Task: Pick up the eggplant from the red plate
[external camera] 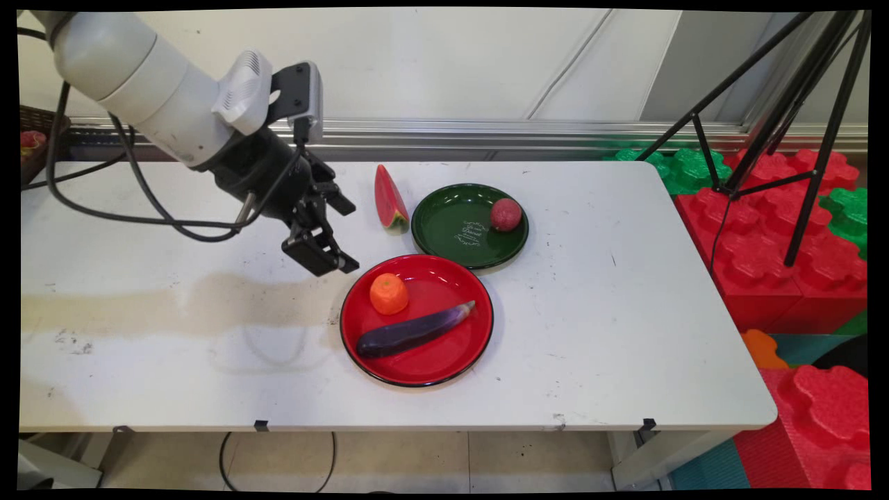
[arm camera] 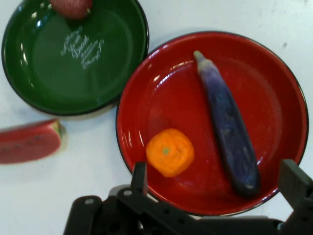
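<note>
My gripper (external camera: 349,235) hangs open above the table, just left of the red plate (external camera: 444,361), with nothing between its fingers. In the hand view the gripper (arm camera: 216,180) frames the near side of the red plate (arm camera: 274,98). On that plate lie an orange (external camera: 389,293) (arm camera: 169,152) and a purple eggplant (external camera: 413,331) (arm camera: 228,128). The orange is the thing nearest the gripper. A green plate (external camera: 451,226) (arm camera: 54,83) behind holds a red round fruit (external camera: 505,214) (arm camera: 72,7).
A watermelon slice (external camera: 389,198) (arm camera: 28,142) lies on the table left of the green plate. Black cables hang from the arm at the left. A tripod (external camera: 778,132) and red and green foam blocks (external camera: 771,257) stand past the table's right end.
</note>
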Motion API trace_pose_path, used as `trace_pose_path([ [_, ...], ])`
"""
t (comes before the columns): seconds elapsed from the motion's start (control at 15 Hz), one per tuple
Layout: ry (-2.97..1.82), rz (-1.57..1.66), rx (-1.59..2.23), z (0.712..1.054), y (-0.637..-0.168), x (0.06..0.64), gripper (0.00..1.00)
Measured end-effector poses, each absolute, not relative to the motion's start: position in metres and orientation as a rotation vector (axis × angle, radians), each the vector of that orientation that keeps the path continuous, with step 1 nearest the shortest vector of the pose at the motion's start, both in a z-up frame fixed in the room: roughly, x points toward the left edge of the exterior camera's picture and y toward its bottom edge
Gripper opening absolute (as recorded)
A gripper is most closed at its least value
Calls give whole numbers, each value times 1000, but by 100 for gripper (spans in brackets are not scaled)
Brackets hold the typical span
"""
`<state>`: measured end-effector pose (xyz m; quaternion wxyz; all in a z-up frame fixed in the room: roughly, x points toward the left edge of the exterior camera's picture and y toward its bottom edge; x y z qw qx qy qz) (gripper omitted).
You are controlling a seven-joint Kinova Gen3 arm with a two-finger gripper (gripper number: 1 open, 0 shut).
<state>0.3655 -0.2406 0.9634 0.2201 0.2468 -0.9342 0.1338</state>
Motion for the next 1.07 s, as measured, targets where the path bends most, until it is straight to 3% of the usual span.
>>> trace_pose_path([
  [0.4, -2643, 366, 786, 954, -225, 336, 100],
  [1.07, -2766, 344, 832, 892, -229, 272, 100],
])
